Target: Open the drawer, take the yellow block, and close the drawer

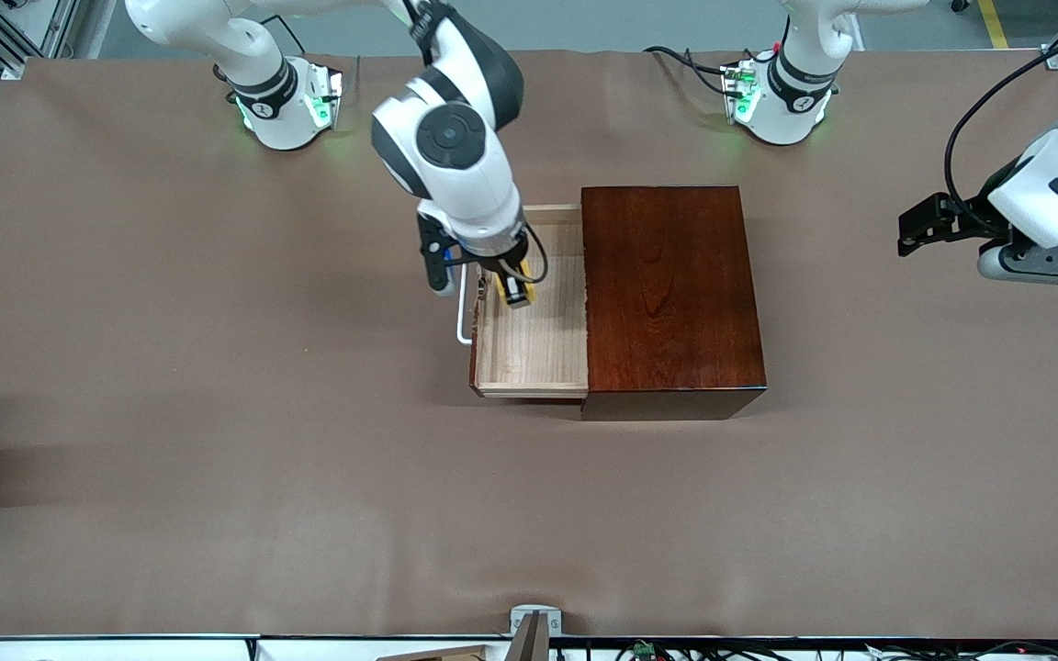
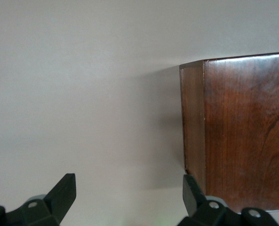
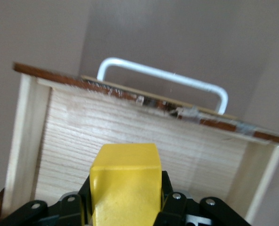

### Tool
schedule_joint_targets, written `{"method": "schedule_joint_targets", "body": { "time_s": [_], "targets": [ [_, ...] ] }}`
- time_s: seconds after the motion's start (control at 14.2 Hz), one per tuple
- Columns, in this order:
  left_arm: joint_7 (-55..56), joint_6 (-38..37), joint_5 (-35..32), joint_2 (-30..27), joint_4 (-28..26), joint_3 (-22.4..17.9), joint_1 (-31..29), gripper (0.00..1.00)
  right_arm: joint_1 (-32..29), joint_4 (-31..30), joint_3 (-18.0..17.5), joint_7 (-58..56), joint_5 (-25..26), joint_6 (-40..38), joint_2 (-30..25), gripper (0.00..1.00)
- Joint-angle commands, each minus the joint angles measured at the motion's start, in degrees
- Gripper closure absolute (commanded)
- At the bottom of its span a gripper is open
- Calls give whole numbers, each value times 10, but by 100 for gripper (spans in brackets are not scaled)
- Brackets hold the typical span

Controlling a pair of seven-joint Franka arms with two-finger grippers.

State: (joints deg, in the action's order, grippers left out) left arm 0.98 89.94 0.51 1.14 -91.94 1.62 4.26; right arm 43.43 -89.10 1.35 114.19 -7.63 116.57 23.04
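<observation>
Right gripper (image 1: 516, 292) clamps the block (image 3: 125, 186) above the open drawer (image 1: 529, 367); lift straight up. Left gripper (image 2: 130, 197) waits, jaws apart.

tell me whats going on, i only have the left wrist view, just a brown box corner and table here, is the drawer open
Observer: Yes. The drawer is pulled out of the wooden box toward the right arm's end of the table.
Operator: where's the yellow block
Observer: The right gripper is shut on the yellow block, above the open drawer.
Operator: anything in the drawer
Observer: Nothing shows; its pale-wood floor is bare.
Operator: and where's my arm in all this
Observer: The left gripper is open, over the table past the box's closed end, toward the left arm's end, waiting.
</observation>
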Motion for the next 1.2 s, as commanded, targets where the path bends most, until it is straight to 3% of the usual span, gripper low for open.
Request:
{"method": "schedule_joint_targets", "body": {
  "time_s": [0.0,0.21,0.56,1.13],
  "targets": [
    [21,4,0,3,4,3,2,0,-29,-10,-7,-67,5,-47,-40,100],
    [17,4,-1,4,4,10,12,0,-65,-12,-7,-152,2,-91,-65,100],
    [16,3,-1,15,5,55,26,0,-148,-20,-7,-343,1,-150,-79,100],
    [22,3,-3,56,10,202,27,0,-321,-56,-6,-782,3,-161,-76,100]
  ]
}}
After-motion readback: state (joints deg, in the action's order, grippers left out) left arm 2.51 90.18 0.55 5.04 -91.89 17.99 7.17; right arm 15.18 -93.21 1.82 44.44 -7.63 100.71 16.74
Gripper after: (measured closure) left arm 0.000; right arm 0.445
